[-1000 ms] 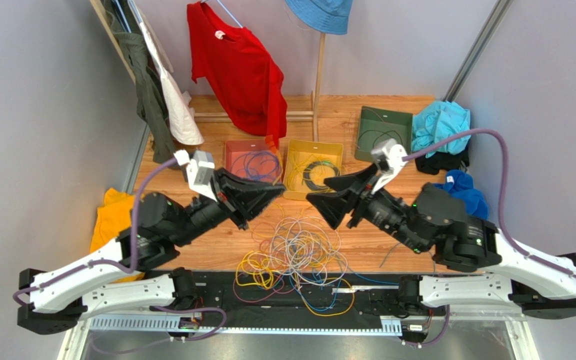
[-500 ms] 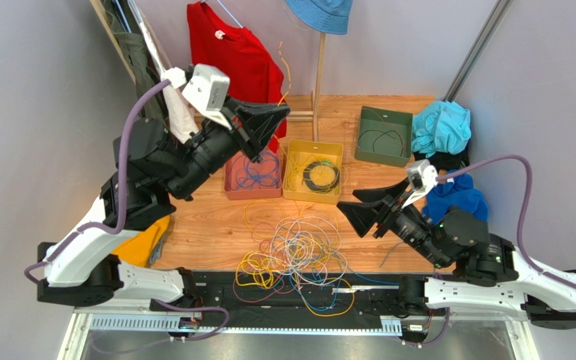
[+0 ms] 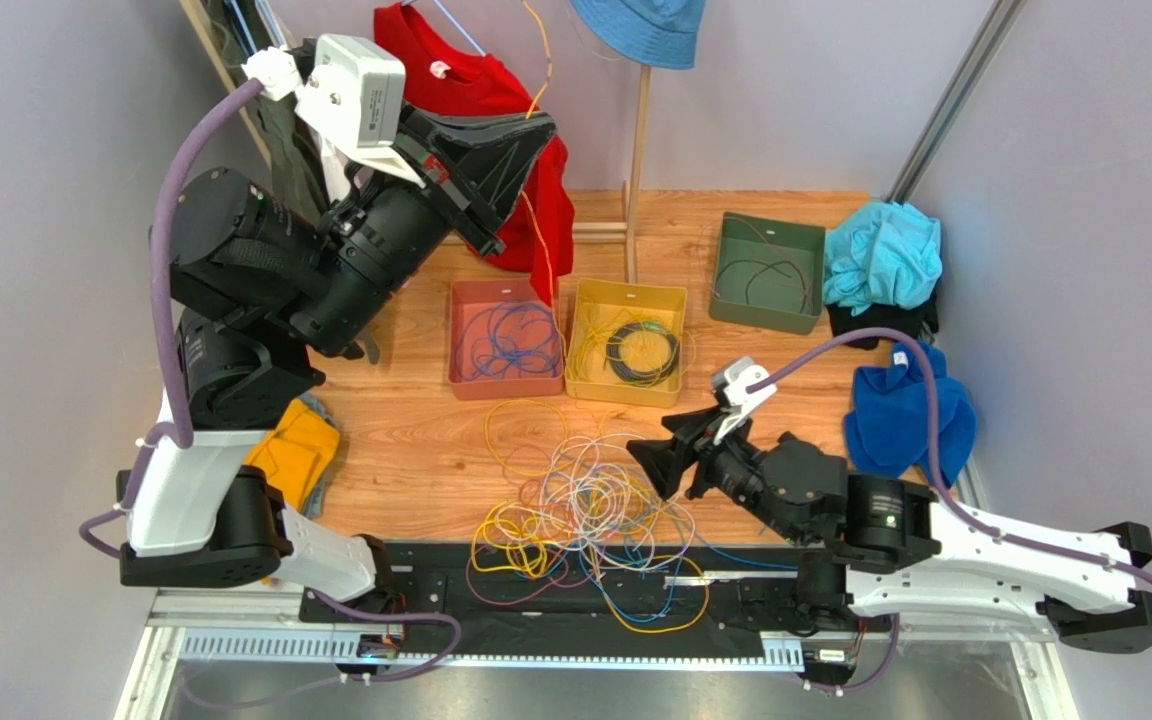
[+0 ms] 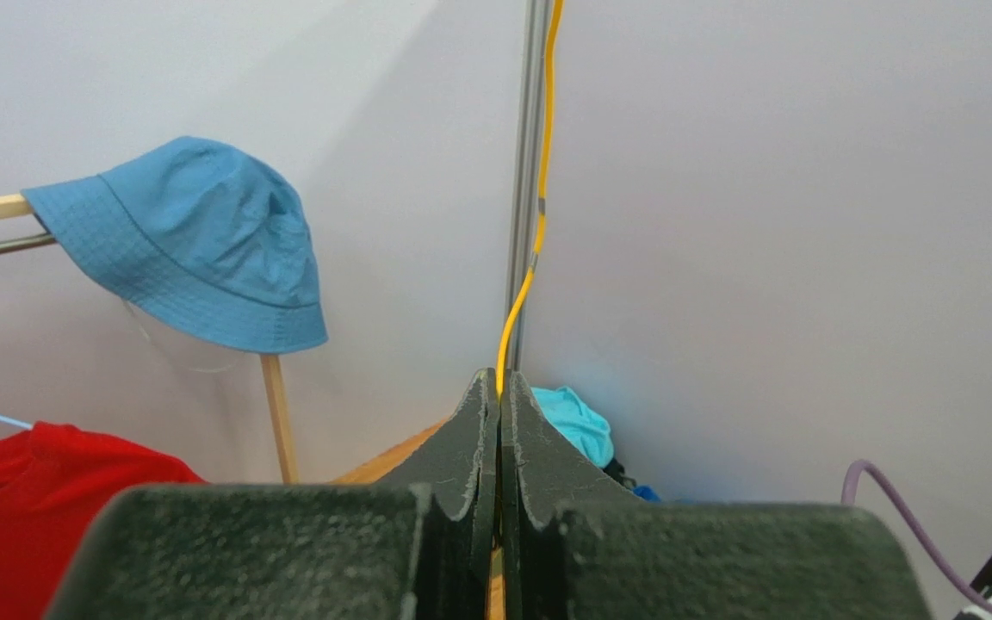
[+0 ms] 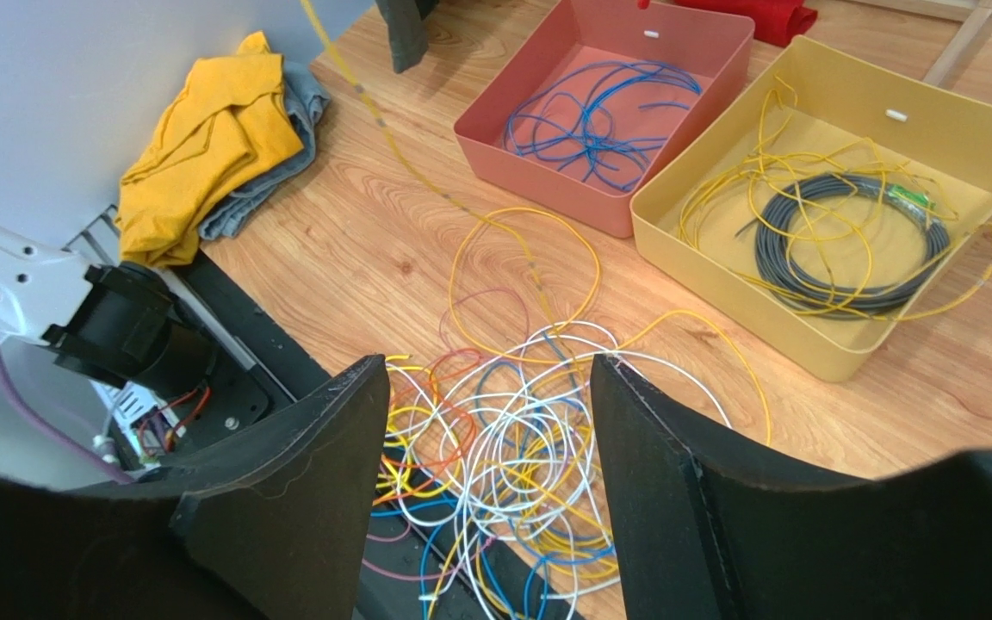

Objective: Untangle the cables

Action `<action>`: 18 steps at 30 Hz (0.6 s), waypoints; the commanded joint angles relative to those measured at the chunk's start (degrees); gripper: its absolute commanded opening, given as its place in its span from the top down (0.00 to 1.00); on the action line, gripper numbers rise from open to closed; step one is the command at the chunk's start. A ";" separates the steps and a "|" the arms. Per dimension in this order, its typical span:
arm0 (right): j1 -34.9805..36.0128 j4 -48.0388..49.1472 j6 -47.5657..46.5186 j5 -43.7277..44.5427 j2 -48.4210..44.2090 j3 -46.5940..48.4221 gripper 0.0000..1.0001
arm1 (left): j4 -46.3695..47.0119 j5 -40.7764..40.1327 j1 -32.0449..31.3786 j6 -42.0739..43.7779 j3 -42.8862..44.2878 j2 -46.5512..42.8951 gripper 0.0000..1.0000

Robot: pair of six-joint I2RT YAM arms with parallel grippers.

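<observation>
The cables lie as a tangle (image 3: 590, 503) of yellow, white, blue and purple wires at the table's near edge; they also show in the right wrist view (image 5: 540, 439). My left gripper (image 3: 545, 138) is raised high at the back left, shut on one yellow cable (image 3: 546, 60). In the left wrist view the jaws (image 4: 499, 382) are pressed together with that cable (image 4: 540, 194) rising out of them. The cable slants down to the pile (image 5: 391, 142). My right gripper (image 3: 651, 465) is open and empty, low over the tangle's right side (image 5: 488, 368).
A salmon tray (image 3: 455, 338) holds blue cables, a yellow tray (image 3: 579, 338) holds yellow cables and a dark coil, and a green tray (image 3: 725, 263) stands at the back right. A red shirt (image 3: 477, 135), a blue hat and clothes piles surround the table.
My left arm has swung up and back, pulling the yellow cable up from the pile. My right arm has dropped and moved toward the tangle, jaws staying open.
</observation>
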 commanded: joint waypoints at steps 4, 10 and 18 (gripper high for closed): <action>-0.23 14.63 -4.38 2.66 11.08 -0.15 0.36 | -0.84 0.32 0.31 1.58 2.21 0.85 1.00; -3.30 25.53 -6.32 4.08 20.06 0.64 0.36 | -1.20 1.55 0.31 0.61 2.29 1.12 1.00; -9.19 33.97 -3.77 4.69 29.90 1.78 0.44 | -2.08 1.81 0.31 -0.18 0.46 -0.37 1.00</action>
